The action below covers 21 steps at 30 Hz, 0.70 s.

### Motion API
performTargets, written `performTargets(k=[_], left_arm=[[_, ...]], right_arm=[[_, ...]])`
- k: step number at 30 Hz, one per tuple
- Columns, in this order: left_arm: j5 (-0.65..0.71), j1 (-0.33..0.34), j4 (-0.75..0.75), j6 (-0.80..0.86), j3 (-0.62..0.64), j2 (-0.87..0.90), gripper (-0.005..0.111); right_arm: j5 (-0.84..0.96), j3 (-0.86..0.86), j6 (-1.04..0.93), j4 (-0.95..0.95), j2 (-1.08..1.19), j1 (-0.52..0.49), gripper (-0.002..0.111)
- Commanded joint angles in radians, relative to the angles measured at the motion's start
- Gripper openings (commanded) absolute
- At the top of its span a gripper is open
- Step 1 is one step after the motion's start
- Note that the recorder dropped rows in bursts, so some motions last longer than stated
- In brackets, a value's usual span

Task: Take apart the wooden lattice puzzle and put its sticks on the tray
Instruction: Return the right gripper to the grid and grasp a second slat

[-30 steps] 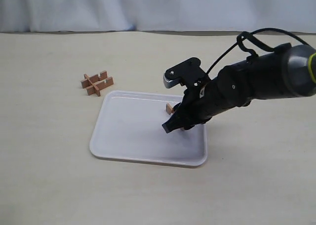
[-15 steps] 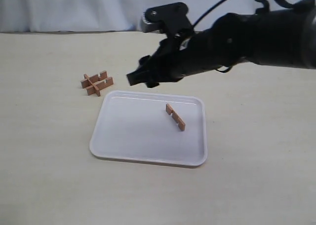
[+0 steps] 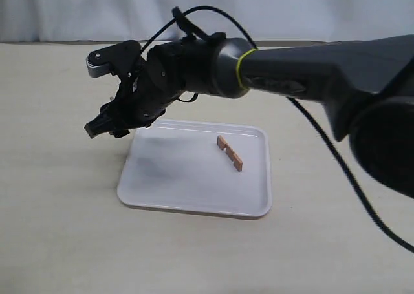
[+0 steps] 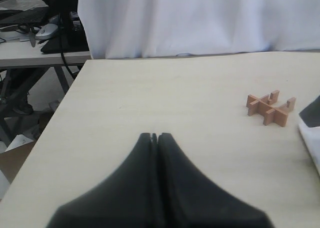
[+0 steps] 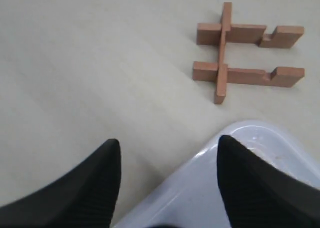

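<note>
The wooden lattice puzzle [image 5: 245, 52] lies on the table just beyond the tray's corner; two parallel sticks are crossed by one. It also shows in the left wrist view, the puzzle [image 4: 270, 106] far off to the side. In the exterior view my right arm hides it. My right gripper [image 5: 167, 142] hovers open and holds nothing, over the tray's [image 5: 250, 188] corner, a short way from the puzzle. One loose notched stick [image 3: 229, 153] rests on the white tray [image 3: 174, 171]. My left gripper [image 4: 155, 136] is shut, holds nothing, and is above bare table.
My right arm [image 3: 272, 64] stretches across the tray's far side to the left. A white curtain [image 3: 194, 10] backs the table. In the left wrist view the table's edge [image 4: 75, 87] drops off, with desks and clutter beyond it.
My right gripper has let go of the stick on the tray, lifted, and swung left across the tray to hover near the puzzle. The stick stays where it was laid.
</note>
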Motion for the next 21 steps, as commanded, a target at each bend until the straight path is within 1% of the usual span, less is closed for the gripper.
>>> performTargets(k=[1,5,7,9,12,21], left_arm=[[-0.008,0.001,0.000,-0.001,0.001,-0.002,0.000],[-0.008,0.001,0.000,-0.001,0.001,-0.002,0.000],[-0.008,0.001,0.000,-0.001,0.001,-0.002,0.000],[-0.008,0.001,0.000,-0.001,0.001,-0.002,0.000],[-0.008,0.001,0.000,-0.001,0.001,-0.002,0.000],[-0.008,0.001,0.000,-0.001,0.001,-0.002,0.000]], right_arm=[[0.086,-0.132,0.181,-0.217,0.083,0.009,0.054],[0.076,-0.189,0.200,-0.248,0.136,0.010,0.054],[0.070,-0.207,0.202,-0.264,0.158,0.010,0.050],[0.048,-0.219,0.202,-0.285,0.176,0.010,0.043],[0.004,-0.221,0.202,-0.285,0.193,0.010,0.036],[-0.080,-0.221,0.204,-0.292,0.205,0.004,0.036]])
